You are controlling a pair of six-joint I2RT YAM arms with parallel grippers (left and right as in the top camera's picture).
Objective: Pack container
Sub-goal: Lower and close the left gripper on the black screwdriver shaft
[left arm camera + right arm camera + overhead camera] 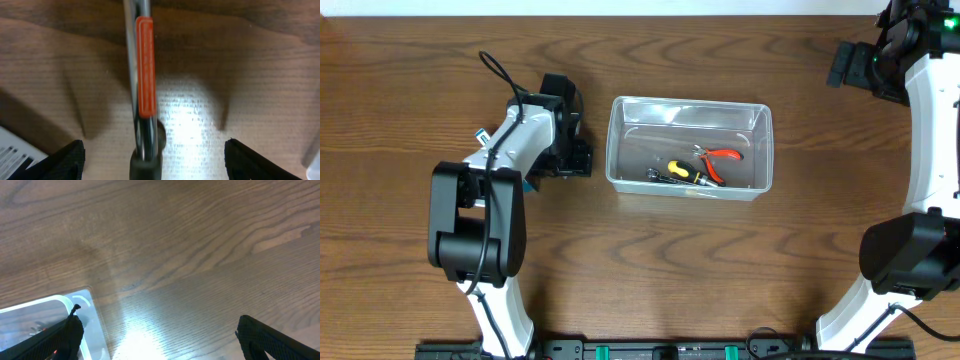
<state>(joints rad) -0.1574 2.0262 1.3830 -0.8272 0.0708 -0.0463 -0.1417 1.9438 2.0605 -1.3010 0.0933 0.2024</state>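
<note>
The clear plastic container (620,150) stands mid-table and holds red-handled pliers (722,157) and a yellow-and-black screwdriver (678,172). My left gripper (567,128) is low over the table, left of the container. In the left wrist view it (155,167) is open, its fingers wide on either side of a metal tool with an orange strip (145,70) that lies on the wood. The fingers do not touch the tool. My right gripper (848,63) is raised at the far right. It (160,345) is open and empty, with the container's corner (82,302) at its lower left.
A small blue-and-white box (12,152) lies close beside the left finger; a bit of it shows by the left arm in the overhead view (480,133). The table is bare brown wood (720,260).
</note>
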